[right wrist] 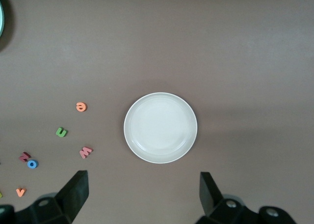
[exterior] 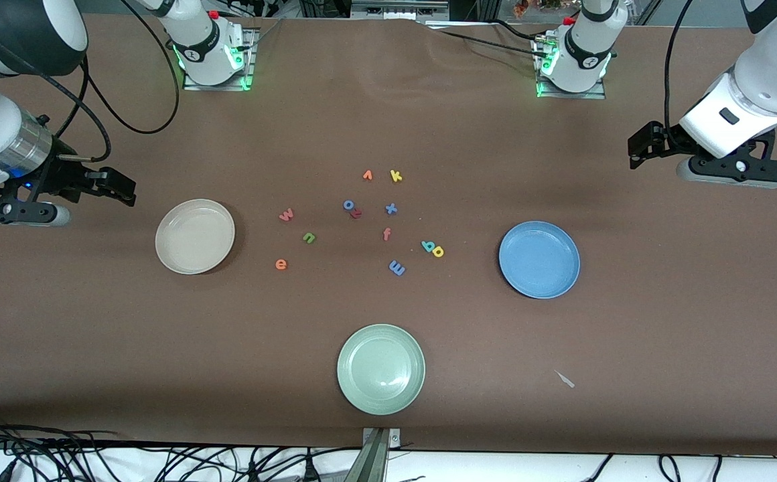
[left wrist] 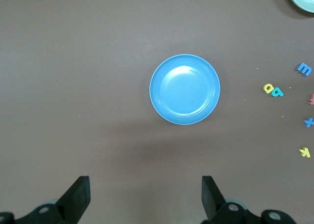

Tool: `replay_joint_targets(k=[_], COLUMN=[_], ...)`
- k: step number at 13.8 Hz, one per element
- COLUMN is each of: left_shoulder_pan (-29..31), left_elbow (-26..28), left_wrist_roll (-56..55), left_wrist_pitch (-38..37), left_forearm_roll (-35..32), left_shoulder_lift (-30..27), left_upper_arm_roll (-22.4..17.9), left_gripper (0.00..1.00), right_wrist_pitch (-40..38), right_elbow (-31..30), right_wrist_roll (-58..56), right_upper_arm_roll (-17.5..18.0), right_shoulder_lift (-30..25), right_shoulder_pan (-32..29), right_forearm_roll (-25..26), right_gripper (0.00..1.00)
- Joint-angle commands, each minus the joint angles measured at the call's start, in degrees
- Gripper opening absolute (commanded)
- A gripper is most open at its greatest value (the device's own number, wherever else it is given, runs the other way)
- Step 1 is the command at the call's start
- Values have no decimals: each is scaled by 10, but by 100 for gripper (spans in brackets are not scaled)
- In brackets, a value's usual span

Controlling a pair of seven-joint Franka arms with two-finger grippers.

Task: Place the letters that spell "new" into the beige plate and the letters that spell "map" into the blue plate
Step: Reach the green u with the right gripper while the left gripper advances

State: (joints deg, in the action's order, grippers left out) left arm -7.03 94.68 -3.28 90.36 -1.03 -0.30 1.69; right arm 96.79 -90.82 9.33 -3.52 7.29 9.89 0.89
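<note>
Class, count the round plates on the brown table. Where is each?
3: cream-beige plate toward the right arm's end, mid-blue plate toward the left arm's end, pale green plate nearest the front camera.

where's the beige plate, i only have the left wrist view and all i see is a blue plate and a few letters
Observer: The beige plate sits toward the right arm's end of the table, with nothing in it.
Operator: are the n e w letters near it
Observer: Yes, the pink w, green n and orange e lie on the table beside it, toward the middle.
Operator: what's the right gripper doing
Observer: The right gripper hangs open above the table beside the beige plate, holding nothing.
Operator: and mine
Observer: The left gripper is open too, empty, up by the blue plate.
</note>
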Motion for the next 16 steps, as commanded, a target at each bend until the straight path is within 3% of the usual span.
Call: replay_joint_targets(k=[1, 11, 16], left_shoulder_pan=[4, 4, 4], left_elbow=[-18, -18, -18], left_wrist_roll=[-1, -2, -2], left_wrist_pitch=[-19, -16, -16], left_forearm_roll=[18, 19, 19], left_shoulder_lift=[4, 6, 6], left_upper_arm_roll=[1, 1, 1], left_gripper=[100, 100, 100], right_wrist_pitch=[-2, 1, 1], right_elbow=[-6, -2, -1], right_wrist_roll=[4, -4, -6], right_upper_arm_roll=[4, 6, 9], right_shoulder_lift=[-5, -3, 43], right_shoulder_pan=[-3, 4, 38], right_forearm_roll=[-7, -10, -8], right_gripper=[100, 100, 100])
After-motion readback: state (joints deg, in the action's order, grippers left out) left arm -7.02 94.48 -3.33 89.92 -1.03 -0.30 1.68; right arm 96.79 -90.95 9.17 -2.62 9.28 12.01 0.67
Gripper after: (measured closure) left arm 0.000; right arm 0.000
